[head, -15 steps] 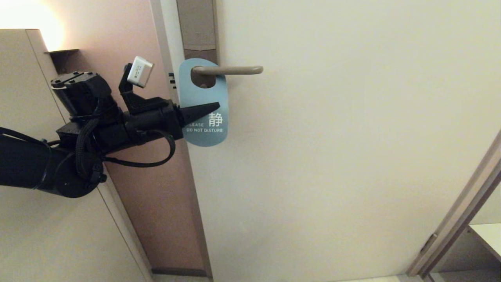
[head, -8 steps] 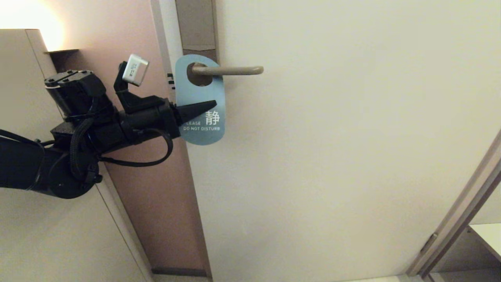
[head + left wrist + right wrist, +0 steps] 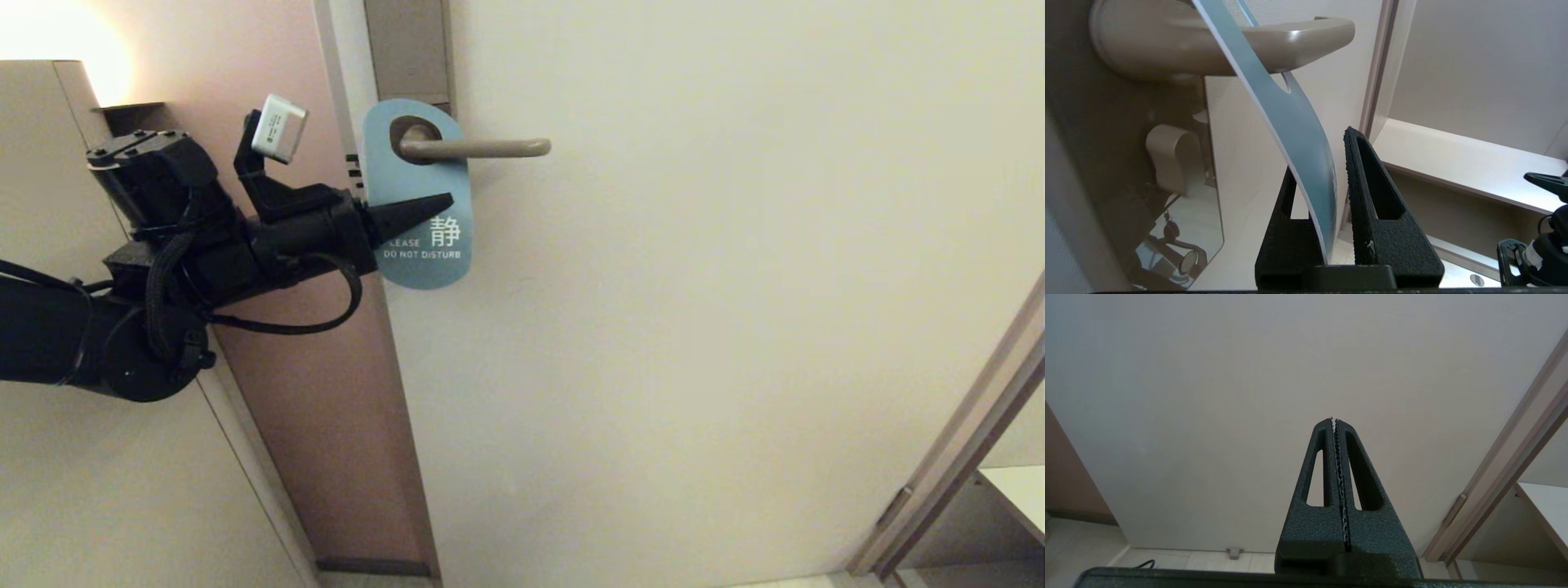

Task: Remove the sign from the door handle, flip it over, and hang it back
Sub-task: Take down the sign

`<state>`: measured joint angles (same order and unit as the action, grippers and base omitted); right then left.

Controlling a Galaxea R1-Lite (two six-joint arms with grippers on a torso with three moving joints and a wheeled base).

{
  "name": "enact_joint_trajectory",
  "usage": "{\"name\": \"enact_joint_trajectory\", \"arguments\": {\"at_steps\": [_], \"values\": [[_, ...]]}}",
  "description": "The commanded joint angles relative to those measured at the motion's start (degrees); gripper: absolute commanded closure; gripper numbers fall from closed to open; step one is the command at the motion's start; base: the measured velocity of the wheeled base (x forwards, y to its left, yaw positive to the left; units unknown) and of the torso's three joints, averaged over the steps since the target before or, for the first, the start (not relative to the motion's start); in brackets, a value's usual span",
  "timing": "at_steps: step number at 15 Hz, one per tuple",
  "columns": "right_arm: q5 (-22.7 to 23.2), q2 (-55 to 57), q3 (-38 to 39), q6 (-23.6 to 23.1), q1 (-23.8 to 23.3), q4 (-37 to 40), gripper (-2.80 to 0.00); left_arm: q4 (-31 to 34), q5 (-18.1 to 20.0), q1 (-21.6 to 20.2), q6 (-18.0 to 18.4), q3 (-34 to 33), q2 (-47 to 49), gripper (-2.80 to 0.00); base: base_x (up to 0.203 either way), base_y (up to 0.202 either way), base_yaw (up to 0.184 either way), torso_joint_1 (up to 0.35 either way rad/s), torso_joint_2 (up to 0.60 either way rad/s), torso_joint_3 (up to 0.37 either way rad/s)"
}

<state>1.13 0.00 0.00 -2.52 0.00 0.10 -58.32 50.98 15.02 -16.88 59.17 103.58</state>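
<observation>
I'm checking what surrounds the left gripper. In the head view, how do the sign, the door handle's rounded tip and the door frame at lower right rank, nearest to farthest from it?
1. sign: clamped in the left gripper.
2. door handle tip: just above, to the right.
3. door frame: far lower right.

One sign (image 3: 418, 200), one door handle (image 3: 478, 148), one door (image 3: 694, 327) and two grippers.

left gripper (image 3: 445, 204) finger hides the sign (image 3: 416, 175)'s first letters.

Left gripper (image 3: 1327, 163) fingers (image 3: 1372, 196) clamp the bowed sign (image 3: 1294, 122), looped over the door handle (image 3: 1274, 45)
</observation>
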Motion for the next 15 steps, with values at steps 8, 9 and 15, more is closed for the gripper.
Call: {"name": "enact_joint_trajectory", "arguments": {"at_steps": [8, 9, 15], "values": [[0.06, 0.08, 0.00, -0.03, -0.01, -0.01, 0.00, 1.45, -1.96, 0.98, 5.04, -0.20, -0.23, 0.00, 0.000, 0.000, 0.000, 0.000, 0.00, 0.000], [0.02, 0.06, 0.00, -0.03, -0.03, -0.01, 0.00, 1.45, -3.14, 1.37, 5.10, -0.20, -0.31, 0.00, 0.000, 0.000, 0.000, 0.000, 0.00, 0.000], [0.08, 0.00, 0.00, -0.03, -0.02, -0.01, 0.00, 3.46, -6.14, 1.68, 8.43, -0.72, -0.80, 0.00, 0.000, 0.000, 0.000, 0.000, 0.00, 0.000]]}}
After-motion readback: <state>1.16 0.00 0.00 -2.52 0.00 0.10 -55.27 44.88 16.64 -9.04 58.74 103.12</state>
